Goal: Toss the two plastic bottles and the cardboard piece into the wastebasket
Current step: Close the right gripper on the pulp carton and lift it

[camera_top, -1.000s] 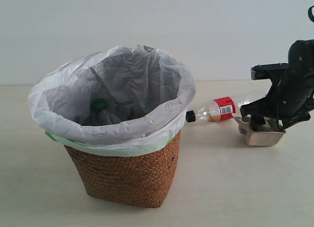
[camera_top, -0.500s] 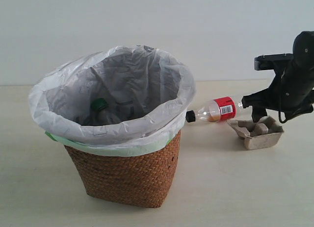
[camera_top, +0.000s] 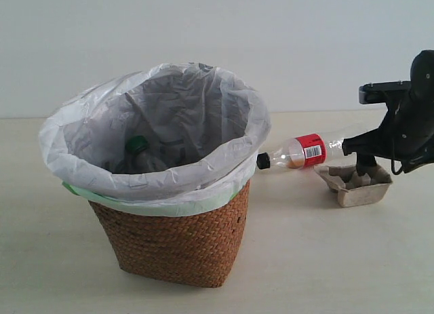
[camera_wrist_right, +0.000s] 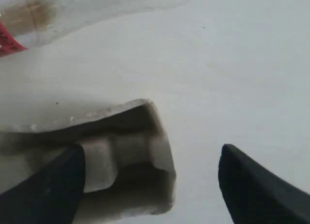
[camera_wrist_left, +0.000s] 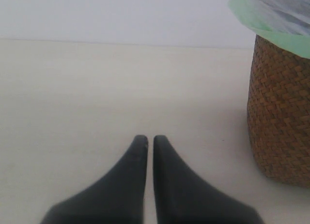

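**Pale table, plain wall: right gripper poised at the cardboard piece**

A pale beige table [camera_top: 325, 260] stands before a bare grey-white wall [camera_top: 217, 29]. The cardboard piece [camera_top: 356, 185] sits hollows-up on the table, on the right and well apart from the wastebasket [camera_top: 176, 239]. The red-label bottle [camera_top: 310, 150] lies on its side just behind the piece, its black cap pointing at the basket. The green-capped bottle [camera_top: 137, 144] is already inside the basket, with its cap and part of its clear body showing.

My right gripper [camera_top: 366, 170] hangs over the piece with its jaws standing wide apart and holding nothing. In the right wrist view one finger is over the tray's hollows and the other is outside its end wall. I cannot tell whether either finger touches the pulp. My left gripper [camera_wrist_left: 150, 141] is held above the table beside the basket's woven side, jaws together and empty.

I judge the step in hand to be grasping the cardboard.

- **Grasp:** I would descend until the end wall lies well between the fingers, then close gently, because moulded pulp probably crushes or tears under a hard pinch.
- **Approach:** I would keep it vertical so the inner finger does not tip the light tray or nudge the bottle behind it.
- **Carry:** I would lift above the folded liner [camera_top: 203, 185] before crossing, and release only over the opening.
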You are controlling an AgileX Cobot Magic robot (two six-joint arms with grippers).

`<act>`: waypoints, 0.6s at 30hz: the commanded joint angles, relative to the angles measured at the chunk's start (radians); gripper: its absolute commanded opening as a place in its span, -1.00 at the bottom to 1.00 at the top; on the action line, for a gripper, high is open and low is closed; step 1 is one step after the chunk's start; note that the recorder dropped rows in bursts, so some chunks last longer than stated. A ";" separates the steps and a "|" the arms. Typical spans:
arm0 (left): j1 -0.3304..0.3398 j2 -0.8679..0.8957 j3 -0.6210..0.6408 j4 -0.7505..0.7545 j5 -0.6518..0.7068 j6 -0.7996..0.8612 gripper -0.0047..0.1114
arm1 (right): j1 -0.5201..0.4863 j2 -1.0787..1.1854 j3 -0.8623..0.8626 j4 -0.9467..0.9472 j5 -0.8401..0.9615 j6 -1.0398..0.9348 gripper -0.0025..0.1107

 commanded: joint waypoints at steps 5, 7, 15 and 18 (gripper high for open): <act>0.003 -0.004 0.004 0.003 0.001 0.005 -0.85 | -0.006 0.022 -0.005 0.084 -0.014 -0.065 0.26; 0.003 -0.004 0.004 0.003 0.001 0.005 -0.85 | -0.006 0.022 -0.005 0.106 -0.015 -0.087 0.26; 0.003 -0.004 0.004 0.003 0.001 0.005 -0.85 | 0.002 0.046 -0.005 0.134 -0.009 -0.108 0.26; 0.003 -0.004 0.004 0.003 0.001 0.005 -0.85 | 0.002 0.069 -0.005 0.134 -0.007 -0.106 0.13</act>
